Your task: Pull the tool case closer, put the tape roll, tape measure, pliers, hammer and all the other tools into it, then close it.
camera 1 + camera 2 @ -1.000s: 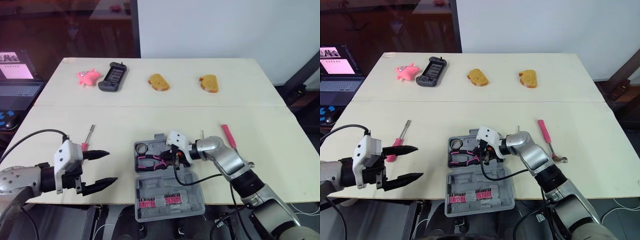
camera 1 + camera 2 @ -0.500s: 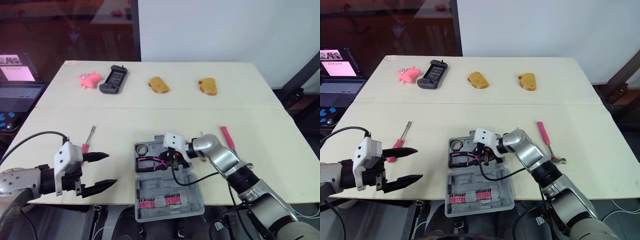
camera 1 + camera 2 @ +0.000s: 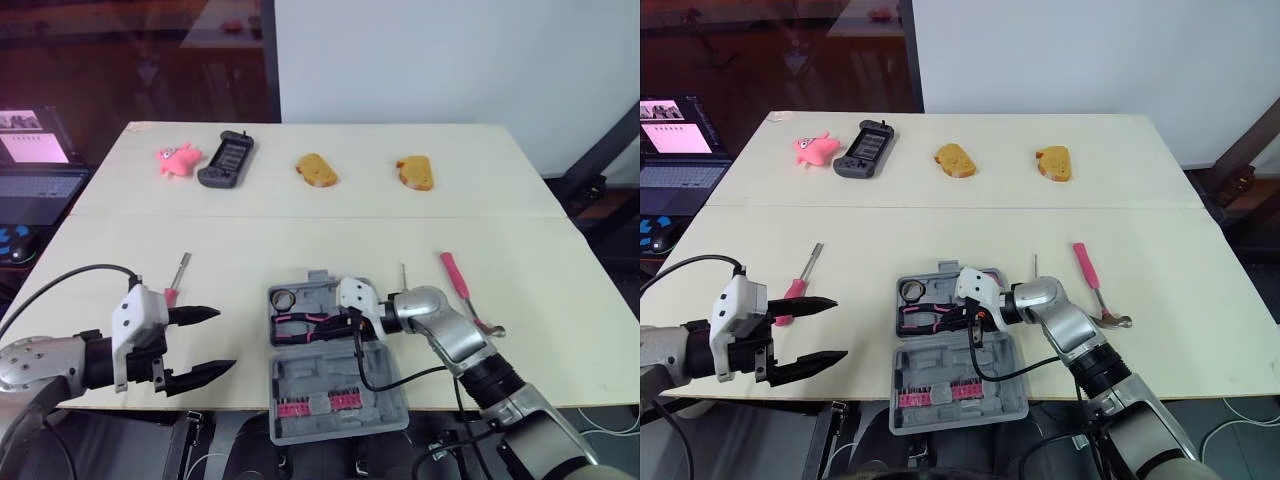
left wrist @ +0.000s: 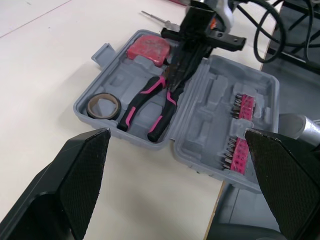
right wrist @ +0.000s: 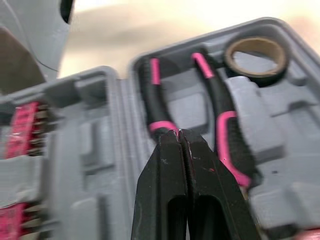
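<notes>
At the lower left of the frame, the left tool [image 3: 222, 340] is held just over the front edge of the surface [image 3: 560, 300], its two black fingers spread wide apart with nothing between them. A pink-handled screwdriver [image 3: 175, 280] is seen lying on the surface just beyond that tool. In the upper left, a pink toy [image 3: 176, 158] and a dark handheld console [image 3: 225, 158] are placed side by side.

At lower centre, the grey tool case [image 3: 330, 375] is lying open, its lid half overhanging the front edge, with pink bits [image 3: 320, 404] clipped in the lid. In the far half, the tape roll [image 3: 284, 298] is seated at the left corner, the pliers [image 3: 300, 325] are laid beside it, and a red tape measure [image 4: 147, 49] is seated further right. The right tool [image 5: 178, 135] is positioned low over the pliers' head end, fingers pressed together, nothing clamped.

Two bread pieces [image 3: 317, 169] [image 3: 415, 172] are set at upper centre. Right of the case, a thin screwdriver [image 3: 403, 275] and the pink-handled hammer [image 3: 462, 290] are lying on the surface.
</notes>
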{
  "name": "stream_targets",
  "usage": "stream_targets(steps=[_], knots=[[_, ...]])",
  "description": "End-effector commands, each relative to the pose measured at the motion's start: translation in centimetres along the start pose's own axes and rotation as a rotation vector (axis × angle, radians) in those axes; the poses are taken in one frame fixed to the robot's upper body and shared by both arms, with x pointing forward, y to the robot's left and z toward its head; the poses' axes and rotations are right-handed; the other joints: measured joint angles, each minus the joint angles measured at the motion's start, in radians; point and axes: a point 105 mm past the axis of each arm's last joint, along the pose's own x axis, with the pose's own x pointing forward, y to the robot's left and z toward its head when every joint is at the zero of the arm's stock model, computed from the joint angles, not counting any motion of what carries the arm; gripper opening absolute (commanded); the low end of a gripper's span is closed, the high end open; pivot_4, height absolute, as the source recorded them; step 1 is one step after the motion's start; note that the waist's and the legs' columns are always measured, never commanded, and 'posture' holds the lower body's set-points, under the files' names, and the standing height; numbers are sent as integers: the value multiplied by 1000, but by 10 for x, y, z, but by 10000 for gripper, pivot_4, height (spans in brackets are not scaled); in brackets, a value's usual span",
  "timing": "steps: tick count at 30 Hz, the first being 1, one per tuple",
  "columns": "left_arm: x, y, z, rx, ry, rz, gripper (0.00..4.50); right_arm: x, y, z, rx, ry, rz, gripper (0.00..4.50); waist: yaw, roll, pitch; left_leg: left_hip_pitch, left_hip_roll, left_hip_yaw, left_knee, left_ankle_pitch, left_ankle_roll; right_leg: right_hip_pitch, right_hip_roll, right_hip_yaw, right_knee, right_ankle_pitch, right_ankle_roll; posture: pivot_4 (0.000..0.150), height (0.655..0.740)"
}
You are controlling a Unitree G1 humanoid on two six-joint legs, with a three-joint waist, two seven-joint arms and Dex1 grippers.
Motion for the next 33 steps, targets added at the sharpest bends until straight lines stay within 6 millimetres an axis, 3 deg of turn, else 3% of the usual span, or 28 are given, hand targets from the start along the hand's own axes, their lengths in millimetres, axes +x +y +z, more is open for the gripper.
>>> stream_targets(steps=[1, 16, 24, 33], knots=[[1, 0, 4, 28, -9, -7, 45000, -5, 0, 7, -30, -12, -7, 726, 0, 0, 0, 0, 0, 0, 0, 0, 0, 0, 0, 0, 0, 0, 0, 1500, 7188], [0, -2, 0, 24, 9, -4, 45000, 3, -2, -52, 100, 292, -7, 726, -3, 0, -1, 1, 1, 0, 0, 0, -1, 0, -1, 0, 0, 0, -1, 1500, 7188], [2, -4, -5, 16, 28, -8, 45000, 3, -4, -52, 115, 334, -11, 726, -4, -2, -4, 4, 1, 0, -6, 1, -3, 1, -3, 0, -4, -3, -6, 1500, 7188], [7, -1, -8, 23, 37, -12, 45000, 3, -5, -37, 103, 307, -11, 726, -3, -2, -6, 4, 0, 0, -10, 1, -4, 1, -3, 0, -7, -3, -6, 1500, 7188]])
